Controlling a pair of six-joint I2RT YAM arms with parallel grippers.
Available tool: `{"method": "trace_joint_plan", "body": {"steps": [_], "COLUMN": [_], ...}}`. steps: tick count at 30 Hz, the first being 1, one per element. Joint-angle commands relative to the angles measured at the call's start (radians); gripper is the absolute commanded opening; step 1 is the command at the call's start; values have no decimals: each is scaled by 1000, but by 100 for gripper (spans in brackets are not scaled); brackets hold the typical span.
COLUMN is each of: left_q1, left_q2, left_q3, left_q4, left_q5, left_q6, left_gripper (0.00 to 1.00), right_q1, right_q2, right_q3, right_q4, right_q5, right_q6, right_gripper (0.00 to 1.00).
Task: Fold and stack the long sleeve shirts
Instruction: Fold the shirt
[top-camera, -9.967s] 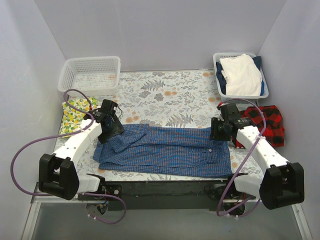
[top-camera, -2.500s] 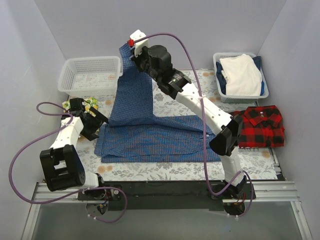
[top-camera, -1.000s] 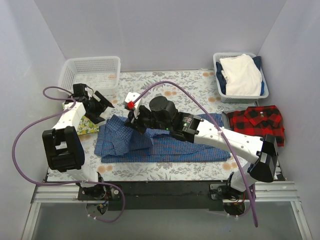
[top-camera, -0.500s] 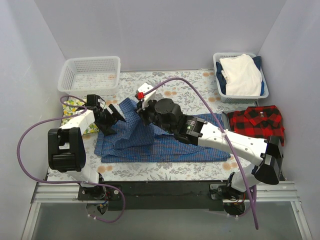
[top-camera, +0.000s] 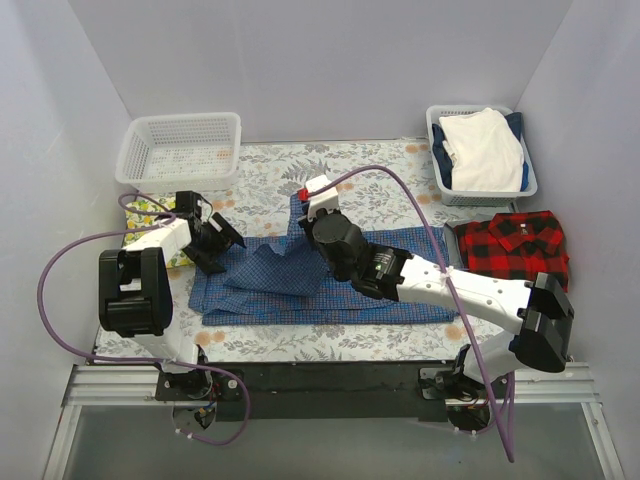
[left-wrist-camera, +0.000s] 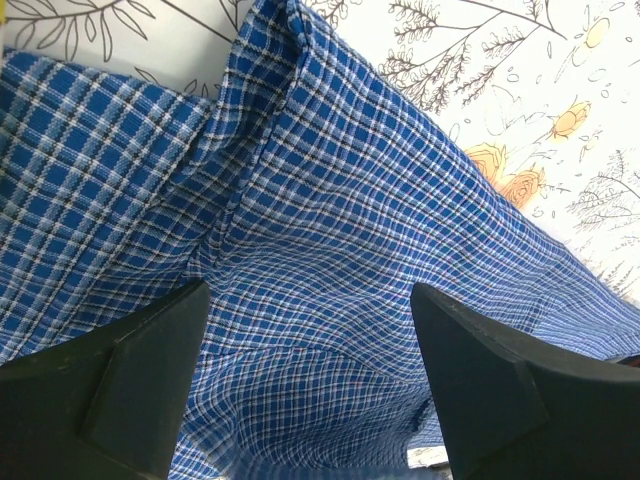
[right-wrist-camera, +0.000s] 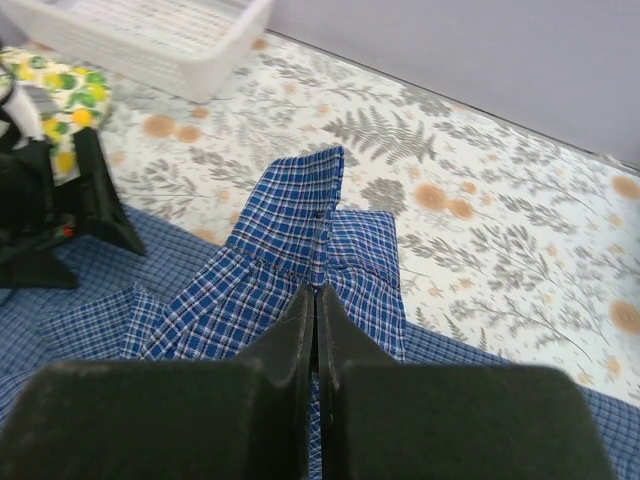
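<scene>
Findings on the left jaws: spread wide and holding nothing, they sit low over the left end of the blue shirt (top-camera: 340, 290). The wrist view shows check cloth between the two fingers (left-wrist-camera: 120, 390), and we cannot tell whether the tips touch it. The right jaws are clenched on a fold of that shirt near its rear edge, the fingers (right-wrist-camera: 285, 345) pinching it and raising a cuffed strip into a peak above the rest. The remainder lies spread across the middle of the counter (top-camera: 370, 175), its near edge running along the counter's front with a floral strip showing before it. Its right end lies just beside the plaid shirt (top-camera: 520, 245), which rests flat at the right. Floral surface shows uncovered behind the blue shirt, between the left basket (top-camera: 180, 150) and the right basket (top-camera: 490, 194), which holds a white garment (top-camera: 485, 150). A lemon-print cloth (top-camera: 140, 212) lies beside the left arm.
</scene>
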Motion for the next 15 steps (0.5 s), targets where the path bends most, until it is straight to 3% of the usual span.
{"method": "trace_joint_plan", "body": {"steps": [1,6,15], "left_q1": [-4,-2,-2], "left_q2": [15,15,-48], "left_q3": [23,44,240], "left_q4": [-7,-18,-87], "left_q5": [-53,-72,-82], "left_q6": [2,-4,31], "left_gripper": [82,82,82], "right_q1": [-12,-44,-78], "right_q2": [-12,-28,-17], "right_q3": [-46,-101,-167], "right_q4": [55,-18,-164], "right_q5": [213,303,267], "right_q6": [58,169,334], "right_gripper": [1,1,1]}}
